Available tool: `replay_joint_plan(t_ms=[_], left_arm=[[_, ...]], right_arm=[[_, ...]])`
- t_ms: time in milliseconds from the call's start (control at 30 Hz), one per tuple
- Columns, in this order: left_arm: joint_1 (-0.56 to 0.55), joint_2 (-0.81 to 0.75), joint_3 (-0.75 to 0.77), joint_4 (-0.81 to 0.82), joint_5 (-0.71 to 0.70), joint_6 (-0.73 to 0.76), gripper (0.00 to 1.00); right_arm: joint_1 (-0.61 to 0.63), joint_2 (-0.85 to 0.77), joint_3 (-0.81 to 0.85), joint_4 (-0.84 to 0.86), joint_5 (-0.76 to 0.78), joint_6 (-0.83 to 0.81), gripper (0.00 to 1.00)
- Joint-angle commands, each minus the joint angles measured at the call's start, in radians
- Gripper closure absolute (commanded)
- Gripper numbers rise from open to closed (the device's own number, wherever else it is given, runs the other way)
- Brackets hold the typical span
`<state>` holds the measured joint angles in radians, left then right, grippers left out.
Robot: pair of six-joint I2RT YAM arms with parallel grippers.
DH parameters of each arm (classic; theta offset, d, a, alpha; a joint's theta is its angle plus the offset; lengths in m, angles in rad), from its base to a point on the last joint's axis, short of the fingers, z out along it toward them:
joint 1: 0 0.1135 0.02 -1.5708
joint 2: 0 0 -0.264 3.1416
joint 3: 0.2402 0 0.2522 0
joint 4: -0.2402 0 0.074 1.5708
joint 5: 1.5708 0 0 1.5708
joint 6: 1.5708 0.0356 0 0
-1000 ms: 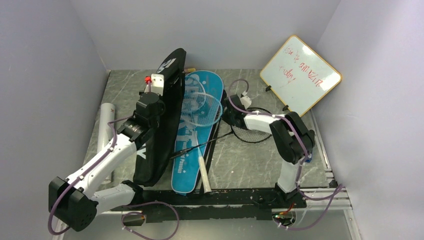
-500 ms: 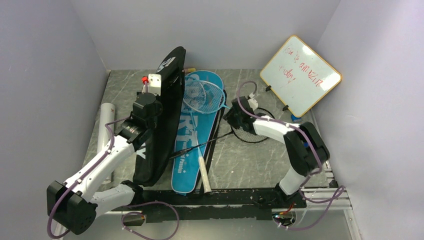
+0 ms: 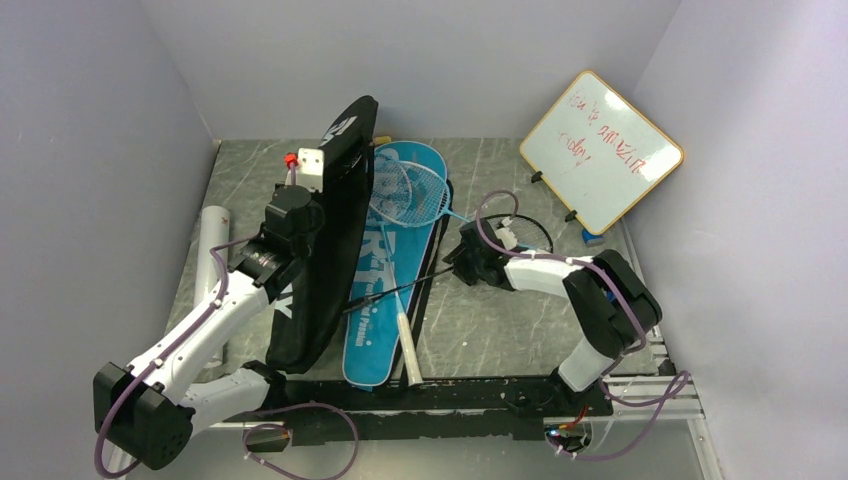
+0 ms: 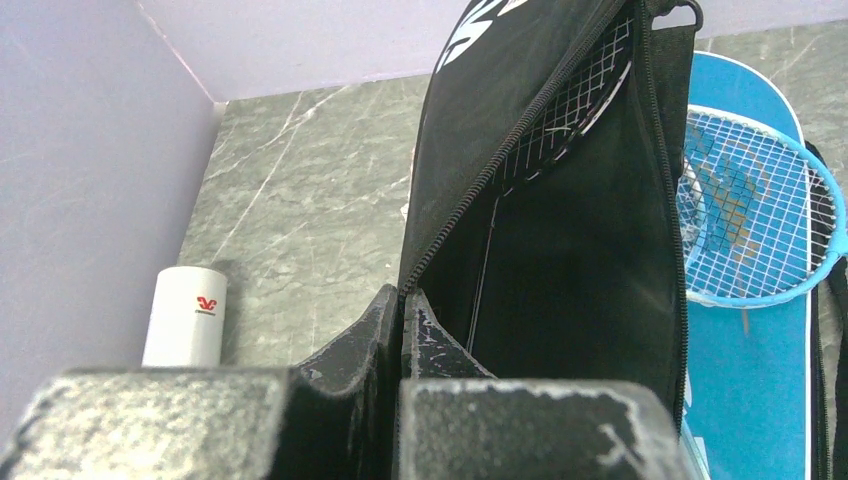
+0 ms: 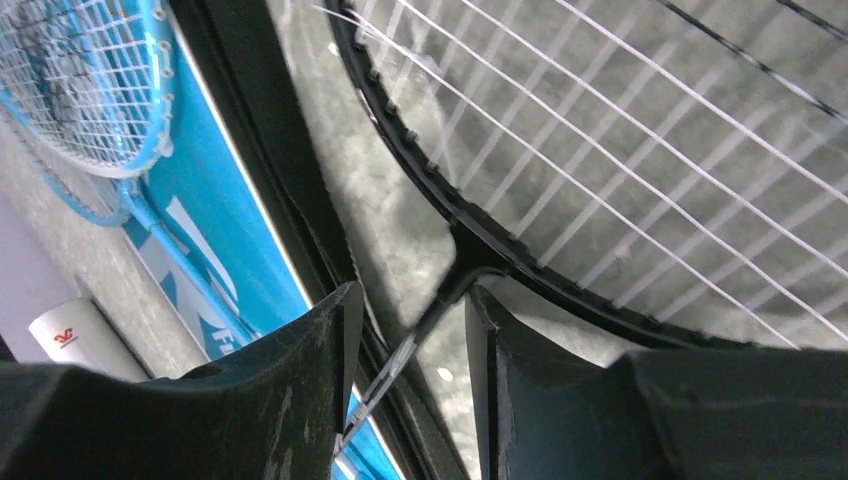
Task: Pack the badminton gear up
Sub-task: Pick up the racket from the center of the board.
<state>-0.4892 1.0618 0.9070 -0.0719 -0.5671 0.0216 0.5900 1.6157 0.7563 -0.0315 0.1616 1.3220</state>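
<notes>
Top view first. The black bag point(image 3: 330, 235) stands on its edge left of centre, running from 6 to 12 o'clock. The left gripper point(image 3: 318, 170) sits against its rim at about 11. Its fingertips are buried behind the white wrist block, so I can't tell from here if they pinch anything.

The blue bag point(image 3: 385, 330) lies flat just right of it. The light-blue racket point(image 3: 418, 197) lies on top, head toward 12. There might be two heads overlapping, hard to say.

The black racket point(image 3: 527, 232) has its head on the table point(image 3: 480, 330) at 3 o'clock of the blue bag, and its shaft slants onto that bag toward 8. The right gripper point(image 3: 465, 262) is low over the shaft near the head, jaws unreadable. The white tube point(image 3: 210, 260) lies at 9 and the whiteboard point(image 3: 600, 150) leans at 1.

The left wrist view settles it: the fingers point(image 4: 350, 340) are pressed together on the black bag's zipper edge. The bag gapes open, and the strings of a second black racket point(image 4: 575, 100) show inside, which the top view hides completely. Its handle is out of sight.

In the right wrist view the fingers point(image 5: 300, 400) stand a little apart on either side of the black racket's shaft, just below the head. There's a gap on both sides, so no squeeze as far as I can see. Most of the head is cut off by the frame.
</notes>
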Motion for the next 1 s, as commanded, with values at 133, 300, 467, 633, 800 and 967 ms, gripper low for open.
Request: replay_joint_plan(t_ms=[133, 300, 467, 633, 800, 967], left_arm=[[0.008, -0.029, 0.007, 0.027, -0.002, -0.010, 0.95], [0.009, -0.035, 0.005, 0.029, -0.004, -0.011, 0.95], [0.011, -0.047, 0.012, 0.019, -0.008, -0.015, 0.95], [0.015, -0.051, 0.011, 0.020, 0.007, -0.015, 0.95], [0.015, -0.030, 0.021, 0.009, 0.074, -0.049, 0.95], [0.017, -0.004, 0.037, -0.006, 0.129, -0.063, 0.95]], right_arm=[[0.013, 0.089, 0.057, 0.039, 0.000, 0.058, 0.74], [0.014, -0.005, 0.032, -0.032, 0.034, 0.019, 0.98], [0.009, -0.146, 0.037, -0.232, 0.079, -0.039, 1.00], [0.007, -0.267, 0.010, -0.330, 0.027, -0.073, 1.00], [0.008, -0.329, 0.003, -0.411, -0.110, -0.057, 1.00], [0.018, -0.344, 0.025, -0.502, -0.252, -0.049, 1.00]])
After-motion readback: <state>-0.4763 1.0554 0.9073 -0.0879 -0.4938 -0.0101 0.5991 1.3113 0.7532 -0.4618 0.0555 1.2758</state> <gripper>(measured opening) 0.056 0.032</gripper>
